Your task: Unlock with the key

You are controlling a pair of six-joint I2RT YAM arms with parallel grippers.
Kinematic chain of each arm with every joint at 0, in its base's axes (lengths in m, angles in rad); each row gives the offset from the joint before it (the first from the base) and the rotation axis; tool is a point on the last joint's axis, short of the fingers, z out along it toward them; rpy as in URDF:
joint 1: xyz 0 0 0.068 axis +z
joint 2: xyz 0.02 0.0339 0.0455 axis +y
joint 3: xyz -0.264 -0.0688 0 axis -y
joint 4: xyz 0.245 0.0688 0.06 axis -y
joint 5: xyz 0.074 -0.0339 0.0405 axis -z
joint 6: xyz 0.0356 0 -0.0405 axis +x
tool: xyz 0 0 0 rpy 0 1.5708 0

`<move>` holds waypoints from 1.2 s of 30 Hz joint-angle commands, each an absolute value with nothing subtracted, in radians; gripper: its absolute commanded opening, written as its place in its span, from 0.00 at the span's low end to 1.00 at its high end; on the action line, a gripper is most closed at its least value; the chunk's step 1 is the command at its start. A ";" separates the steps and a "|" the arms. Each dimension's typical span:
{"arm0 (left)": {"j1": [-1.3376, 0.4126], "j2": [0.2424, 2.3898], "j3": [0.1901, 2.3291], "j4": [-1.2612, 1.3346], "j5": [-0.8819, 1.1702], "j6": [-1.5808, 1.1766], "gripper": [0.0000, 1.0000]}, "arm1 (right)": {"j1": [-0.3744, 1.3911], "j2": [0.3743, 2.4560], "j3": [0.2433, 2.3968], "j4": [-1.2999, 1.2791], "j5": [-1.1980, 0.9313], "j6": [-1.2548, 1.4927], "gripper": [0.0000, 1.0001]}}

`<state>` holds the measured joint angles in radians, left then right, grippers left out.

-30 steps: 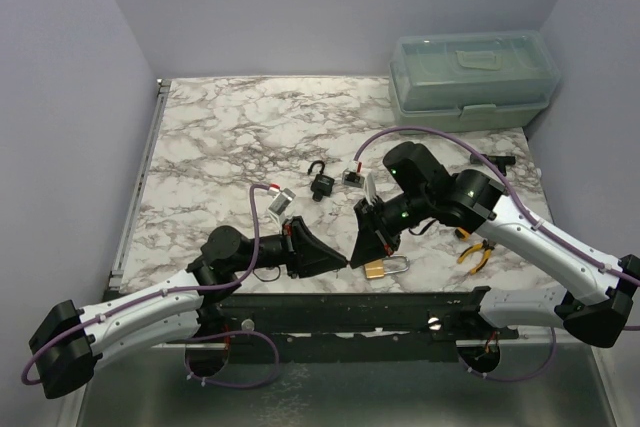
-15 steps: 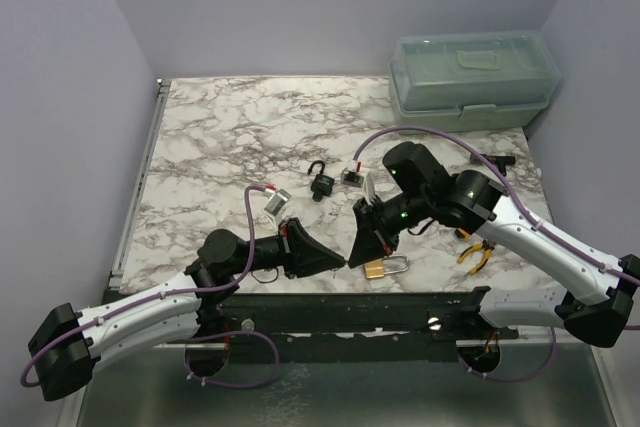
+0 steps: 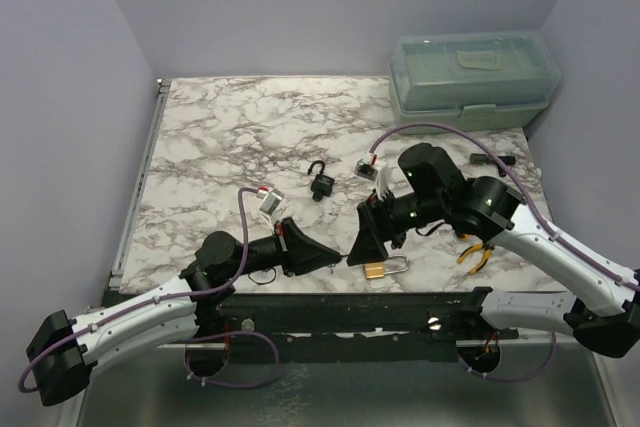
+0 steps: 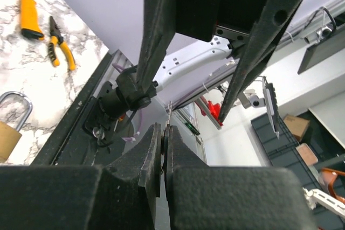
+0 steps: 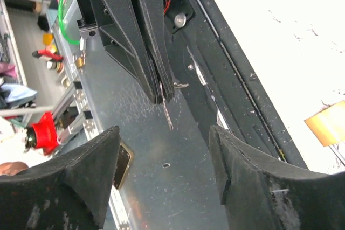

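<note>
Marbled tabletop [image 3: 220,137], brass padlock [image 3: 375,270] with silver shackle, thin silver key [image 5: 167,112]

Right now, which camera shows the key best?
Right wrist: the key sticks out bare from the shut left gripper. Left wrist shows only its thin edge between the fingers. The top view cannot resolve it.

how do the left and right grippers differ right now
The left gripper is shut, the right gripper open. The left gripper pinches the key; the right gripper holds nothing. Both tips face each other by the brass padlock.
</note>
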<state>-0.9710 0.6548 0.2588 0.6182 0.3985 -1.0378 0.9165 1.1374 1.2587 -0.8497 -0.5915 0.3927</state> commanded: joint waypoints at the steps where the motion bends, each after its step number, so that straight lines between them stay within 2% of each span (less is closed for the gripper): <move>1: -0.975 0.592 0.237 0.539 0.296 -1.017 0.00 | 0.919 1.077 1.222 -0.792 -0.462 0.464 0.74; 4: -0.975 0.546 0.240 0.467 0.244 -1.002 0.00 | 0.919 1.048 1.206 -0.791 -0.293 0.533 0.79; 9: -0.975 0.467 0.255 0.333 0.172 -0.978 0.00 | 0.919 0.992 1.143 -0.862 0.140 0.813 0.89; 14: -0.976 0.412 0.310 0.139 0.103 -0.950 0.00 | 0.919 0.932 1.045 -1.016 0.327 1.210 0.96; 15: -0.975 0.407 0.328 0.090 0.089 -0.942 0.00 | 0.919 0.928 1.028 -1.078 0.338 1.323 0.99; 19: -0.975 0.394 0.450 -0.130 0.022 -0.880 0.00 | 0.919 0.964 0.962 -1.208 0.275 1.679 1.00; 22: -0.974 0.396 0.559 -0.277 -0.049 -0.806 0.00 | 0.919 1.029 0.920 -1.205 0.196 1.830 1.00; 29: -0.974 0.450 0.743 -0.507 -0.087 -0.631 0.00 | 0.919 1.153 0.838 -1.078 0.078 1.976 1.00; 36: -0.976 0.450 0.764 -0.581 -0.090 -0.578 0.00 | 0.919 1.255 0.843 -1.008 0.100 2.068 1.00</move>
